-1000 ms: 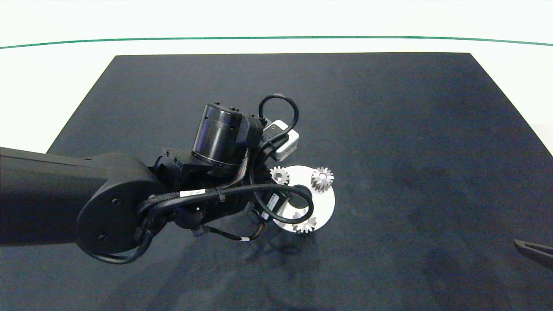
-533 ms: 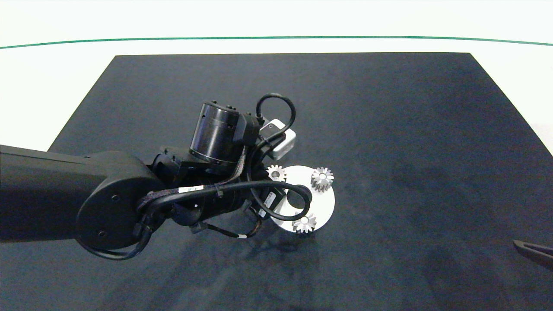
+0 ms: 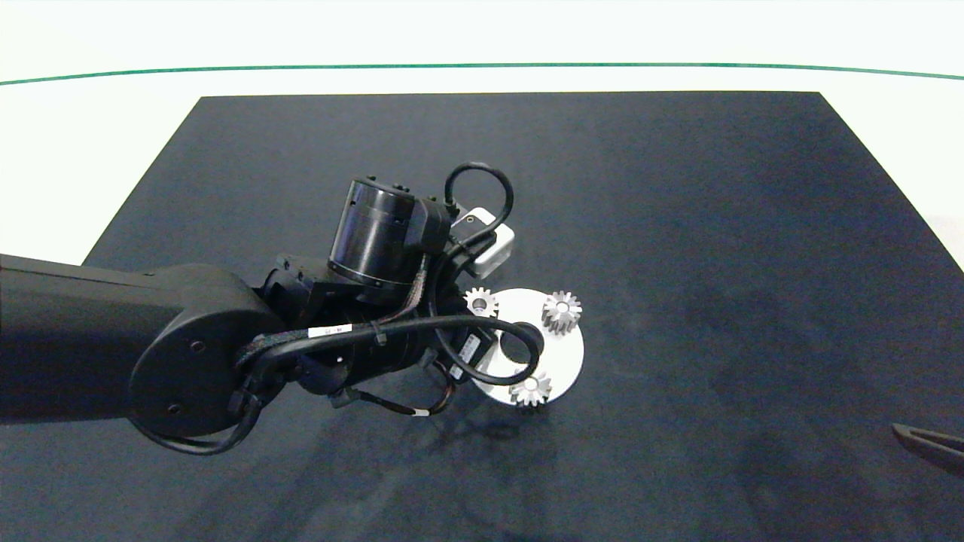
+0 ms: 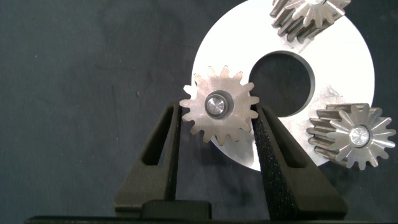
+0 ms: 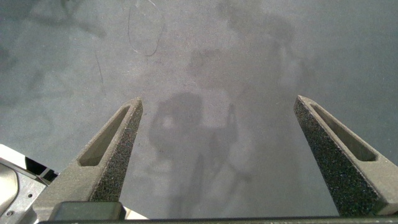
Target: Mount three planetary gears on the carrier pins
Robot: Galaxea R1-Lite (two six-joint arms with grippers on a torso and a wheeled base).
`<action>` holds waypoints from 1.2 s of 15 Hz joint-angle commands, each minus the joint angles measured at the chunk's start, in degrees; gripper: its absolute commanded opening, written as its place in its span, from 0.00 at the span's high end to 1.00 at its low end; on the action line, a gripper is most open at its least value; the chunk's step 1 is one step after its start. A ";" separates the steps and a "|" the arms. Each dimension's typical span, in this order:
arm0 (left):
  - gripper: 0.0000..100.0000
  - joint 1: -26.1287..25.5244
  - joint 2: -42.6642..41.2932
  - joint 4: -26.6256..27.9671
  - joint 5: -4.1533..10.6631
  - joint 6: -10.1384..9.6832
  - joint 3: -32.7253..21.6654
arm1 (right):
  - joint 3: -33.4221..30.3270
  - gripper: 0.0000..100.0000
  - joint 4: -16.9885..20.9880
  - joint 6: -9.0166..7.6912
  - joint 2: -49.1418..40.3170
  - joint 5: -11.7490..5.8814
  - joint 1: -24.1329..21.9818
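- Left gripper (image 4: pixel 217 134) over far-left edge of disc (image 3: pixel 565 354), fingers (image 4: pixel 163 152) flanking one gear (image 4: pixel 219 111), pads at or just off its teeth; contact not certain, looks slightly parted.
- That gear is over a pin (image 4: pixel 217 104), not yet down on it, pin end visible in bore.
- Head view: near gear (image 3: pixel 530 388) at disc's near edge, on its pin.
- Left gear (image 3: pixel 480 302) and far-right gear (image 3: pixel 561 312) further back, only the far-right one down on its pin.
- Two gears seated on disc, around its centre hole (image 4: pixel 283 81).
- Disc lies flat on dark mat (image 3: pixel 678 226), mid-table.
- Right gripper (image 5: pixel 217 155) parked at mat's near-right corner, fingers wide apart, holding nothing.
- Green line (image 3: pixel 482 66) on white table beyond mat.
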 commanded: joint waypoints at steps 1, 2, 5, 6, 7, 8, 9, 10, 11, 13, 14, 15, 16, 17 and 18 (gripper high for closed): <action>0.00 -0.03 -0.04 -0.16 0.09 0.17 0.21 | 0.01 0.00 0.16 -0.08 0.08 -0.09 0.06; 0.00 -0.03 -0.04 -0.16 0.09 0.17 0.21 | 0.01 0.00 0.16 -0.08 0.08 0.00 0.06; 0.00 -0.03 0.05 -0.33 0.09 0.26 0.12 | 0.01 0.00 0.16 -0.08 0.08 -0.09 0.06; 0.00 -0.03 0.05 -0.33 0.09 0.26 0.12 | 0.01 0.00 0.16 -0.08 0.08 -0.09 0.06; 0.00 -0.03 0.05 -0.33 0.09 0.26 0.12 | 0.01 0.00 0.16 -0.08 0.08 -0.09 0.06; 0.00 -0.03 0.05 -0.33 0.09 0.26 0.12 | 0.01 0.00 0.16 -0.08 0.08 -0.09 0.06; 0.00 -0.03 -0.13 -0.24 0.09 0.26 0.21 | 0.01 0.00 0.16 -0.08 0.08 -0.09 0.06; 0.00 0.06 -0.57 0.02 0.09 0.17 0.29 | 0.01 0.00 0.16 -0.08 0.08 -0.09 0.06; 0.00 0.06 -1.89 0.20 0.09 0.08 0.65 | 0.01 0.00 0.07 -0.08 0.08 -0.09 0.06; 0.00 1.38 -4.52 1.08 0.09 0.26 2.84 | 0.01 0.00 0.07 -0.08 0.16 -0.09 0.06; 0.00 2.70 -6.46 1.87 0.09 0.52 4.60 | 0.01 0.00 0.07 -0.08 0.16 -0.09 0.06; 0.00 4.98 -8.21 2.04 0.00 0.96 6.53 | 0.01 0.00 0.07 -0.08 0.08 0.00 0.06; 0.00 7.62 -11.11 2.04 -0.26 1.49 9.52 | 0.01 0.00 0.07 -0.08 0.08 0.00 0.06; 0.00 9.29 -14.01 2.13 -0.35 1.93 12.42 | 0.01 0.00 0.07 -0.08 0.08 0.00 0.06; 0.00 12.89 -21.22 2.75 -0.35 2.37 18.22 | 0.01 0.00 0.07 -0.08 -0.10 -0.09 -0.03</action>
